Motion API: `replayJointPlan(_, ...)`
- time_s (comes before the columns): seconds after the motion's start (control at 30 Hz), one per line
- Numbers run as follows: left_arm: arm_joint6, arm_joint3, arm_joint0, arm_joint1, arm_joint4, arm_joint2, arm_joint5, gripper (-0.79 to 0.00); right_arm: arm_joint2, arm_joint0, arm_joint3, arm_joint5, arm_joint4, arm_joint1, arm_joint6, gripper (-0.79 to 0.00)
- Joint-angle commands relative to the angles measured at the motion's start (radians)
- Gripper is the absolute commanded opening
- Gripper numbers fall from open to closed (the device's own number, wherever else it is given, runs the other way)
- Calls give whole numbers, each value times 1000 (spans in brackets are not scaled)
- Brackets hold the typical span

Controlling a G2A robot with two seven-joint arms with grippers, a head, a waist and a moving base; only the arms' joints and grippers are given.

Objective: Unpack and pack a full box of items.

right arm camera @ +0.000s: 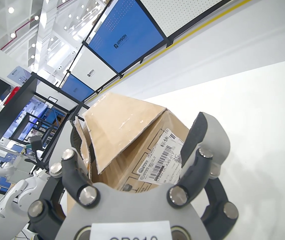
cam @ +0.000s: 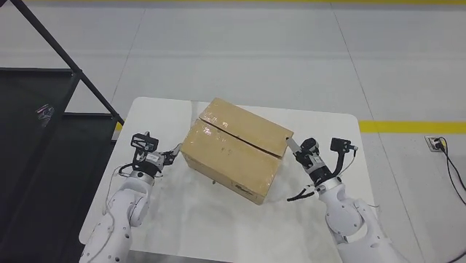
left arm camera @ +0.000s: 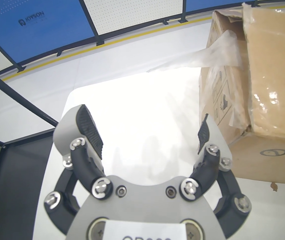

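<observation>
Your left claw [cam: 172, 154] sits at lower left of the top view, fingers spread wide with nothing between them, just beside the near corner of the cardboard box [cam: 237, 143]. Your right claw [cam: 296, 147], at lower right, is likewise spread and clamps nothing. It is close against the box's right corner, and you cannot tell from these views whether it touches.

White table [cam: 218, 226] takes up the lower middle of the frame, and the box rests on it at centre, turned at an angle. Top flaps lie down, a seam running across the middle. In the right wrist view one end flap [right arm camera: 82, 141], left of centre, gapes and looks torn.

No contents lie out on the table, so you appear to be at the very start. The opening is barely begun, and all the unpacking and repacking is left.

Clear tape strip [left arm camera: 207, 56] hangs loose off the box at upper right of the left wrist view. White shipping label [right arm camera: 162, 161], with a barcode and lines of small print, sits on the end face, low centre in the right wrist view. Printed handling symbols [left arm camera: 220, 96] mark the side panel, and part of a grey logo [left arm camera: 275, 153] shows on the face below them, at lower right
</observation>
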Motion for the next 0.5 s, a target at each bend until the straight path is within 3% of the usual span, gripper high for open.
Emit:
replayJointPlan(0.0,12,3,-2,0,8,8,-16,0,0,0,0,0,0,0,0,0)
replayJointPlan(0.3,71,-3,23,3,29,17,-71,0,1,-2,0,3,1,0,-2,0)
replayJointPlan(0.47,81,-24,47,7,35,8,-79,0,24,-28,-13,32,67,-6,-88,0)
